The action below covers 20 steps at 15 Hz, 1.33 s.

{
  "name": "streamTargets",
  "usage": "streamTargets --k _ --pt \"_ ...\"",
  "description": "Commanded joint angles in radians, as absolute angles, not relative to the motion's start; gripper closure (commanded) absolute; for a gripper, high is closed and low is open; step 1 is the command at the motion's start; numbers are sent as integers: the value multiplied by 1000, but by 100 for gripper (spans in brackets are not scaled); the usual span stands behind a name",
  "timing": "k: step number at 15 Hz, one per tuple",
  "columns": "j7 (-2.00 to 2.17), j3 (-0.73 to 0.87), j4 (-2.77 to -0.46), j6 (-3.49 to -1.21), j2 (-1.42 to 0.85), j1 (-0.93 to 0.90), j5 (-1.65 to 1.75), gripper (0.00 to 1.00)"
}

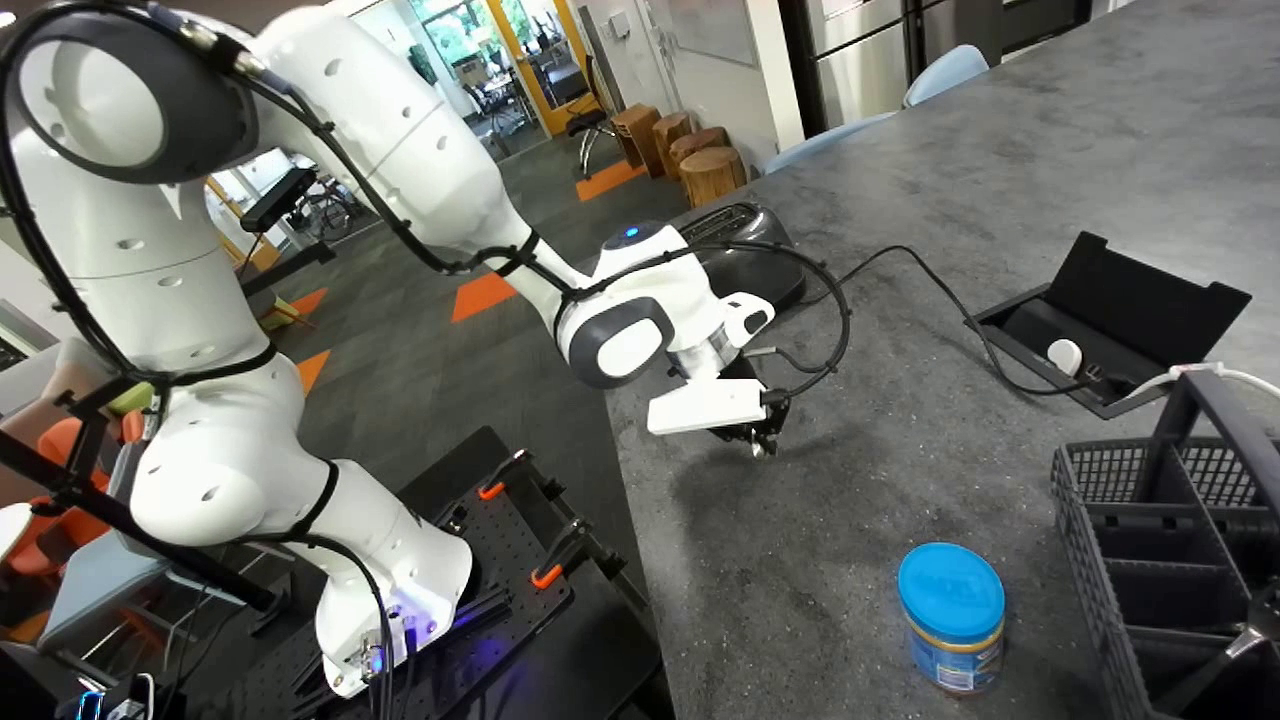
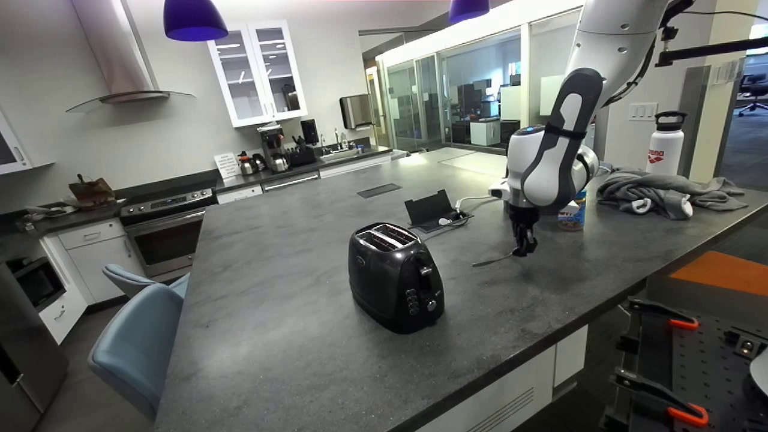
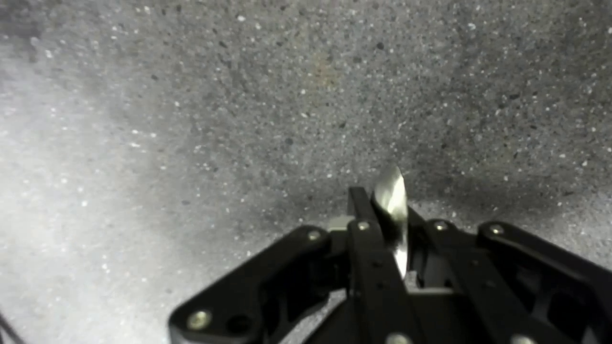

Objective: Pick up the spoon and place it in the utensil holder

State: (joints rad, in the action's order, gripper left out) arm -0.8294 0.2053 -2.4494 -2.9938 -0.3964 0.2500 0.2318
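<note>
Claw (image 2: 524, 247): clamped on the spoon (image 3: 393, 196), its two fingers (image 3: 366, 224) close in on either side of the metal; it points down over the grey tabletop (image 1: 800, 560).
Spoon: gripped in the claw; in the wrist view a broad, shiny end pokes out past the fingers, and in an exterior view a thin length slants down to the left. Whether its tip touches the tabletop, I cannot tell.
Utensil holder (image 1: 1085, 560): near, at the right edge of an exterior view, well apart from the claw; dark slatted walls, inner compartments, a handle arching over the middle.
Silvery utensil (image 1: 1228, 657): inside the utensil holder at its near end; kind unclear.
Jar (image 1: 952, 612): blue-lidded, upright, just left of the utensil holder.
Toaster (image 2: 396, 282): black; in an exterior view it stands left of the claw and nearer.
Hatch (image 1: 1120, 305): black, lid raised, on the far side of the utensil holder, a white plug (image 1: 1065, 356) in it; a black cable (image 1: 905, 249) runs left toward the toaster.
</note>
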Motion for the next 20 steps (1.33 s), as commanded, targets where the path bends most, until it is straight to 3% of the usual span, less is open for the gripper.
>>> streamTargets --k 1,4,12,20 --pt "-701 334 -2473 -2911 -262 137 361 97" --pt "-572 415 -2426 -2774 -190 75 539 97" --pt "-465 280 -2287 -2321 -81 119 809 97" --pt "-514 228 -2174 -2068 -151 143 1052 97"
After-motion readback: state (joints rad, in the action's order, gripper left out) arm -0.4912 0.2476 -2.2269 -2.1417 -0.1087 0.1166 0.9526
